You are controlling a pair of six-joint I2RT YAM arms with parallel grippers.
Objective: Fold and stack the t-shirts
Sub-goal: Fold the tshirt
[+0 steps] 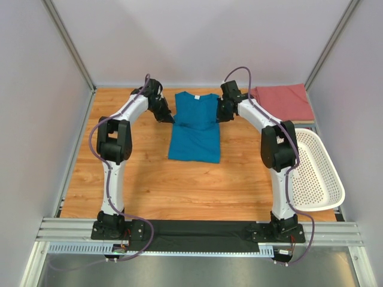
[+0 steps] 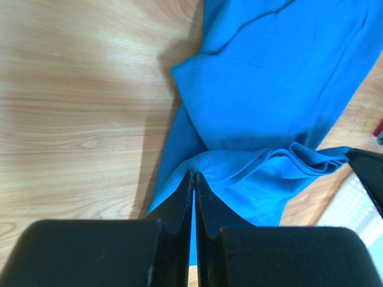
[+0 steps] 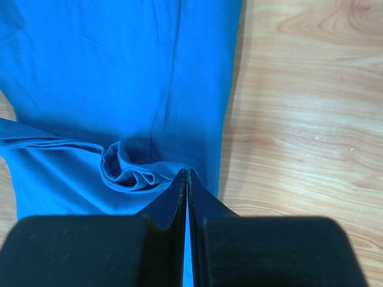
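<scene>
The teal-blue t-shirt point(image 1: 194, 127) lies on the wooden table, its sleeves folded in and its collar toward the back. My left gripper point(image 1: 166, 115) is shut on the shirt's left edge about halfway down; in the left wrist view point(image 2: 192, 173) its tips pinch a raised fold of the blue cloth point(image 2: 269, 89). My right gripper point(image 1: 222, 113) is shut on the right edge; in the right wrist view point(image 3: 187, 172) its tips pinch bunched cloth point(image 3: 119, 89). The salmon-red t-shirt point(image 1: 284, 100) lies folded at the back right. The grey-blue shirt is mostly hidden under it.
A white perforated basket point(image 1: 317, 170) sits at the right edge of the table, beside the right arm. White walls enclose the table on three sides.
</scene>
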